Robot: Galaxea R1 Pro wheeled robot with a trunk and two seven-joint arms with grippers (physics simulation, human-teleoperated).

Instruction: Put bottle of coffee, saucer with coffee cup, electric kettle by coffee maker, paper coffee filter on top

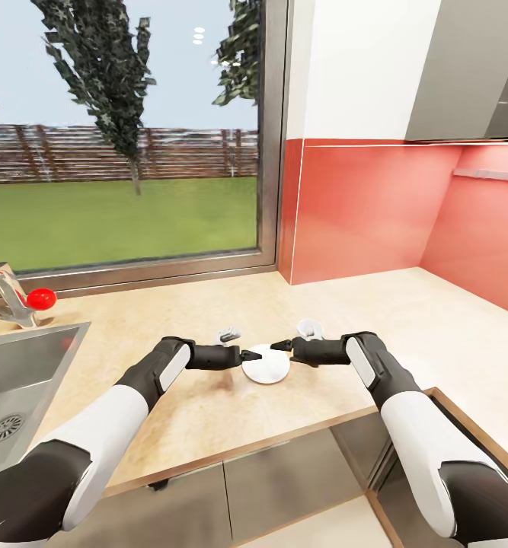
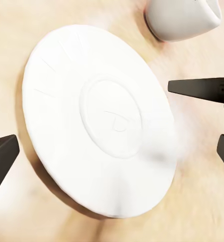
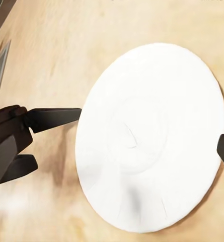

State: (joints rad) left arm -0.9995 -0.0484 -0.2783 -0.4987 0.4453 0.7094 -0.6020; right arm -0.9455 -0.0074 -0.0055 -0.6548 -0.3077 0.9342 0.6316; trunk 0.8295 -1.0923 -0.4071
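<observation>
A white saucer (image 1: 266, 363) lies flat on the light wooden countertop (image 1: 375, 304), between my two grippers. My left gripper (image 1: 247, 355) is at its left rim and my right gripper (image 1: 278, 345) at its far right rim, both low over the counter. Each is open and holds nothing. In the left wrist view the saucer (image 2: 99, 118) spreads wide, with the right gripper (image 2: 195, 116) beyond it and a white coffee cup (image 2: 182, 17) standing just past the rim. The right wrist view has the saucer (image 3: 152, 136) and the open left gripper (image 3: 56, 138) beside it.
A steel sink (image 1: 25, 365) with a faucet (image 1: 6, 293) and a red knob (image 1: 40, 298) sits at the left. A large window (image 1: 124, 129) and a red backsplash (image 1: 360, 205) bound the counter at the back. The counter's front edge (image 1: 284, 440) runs just below my arms.
</observation>
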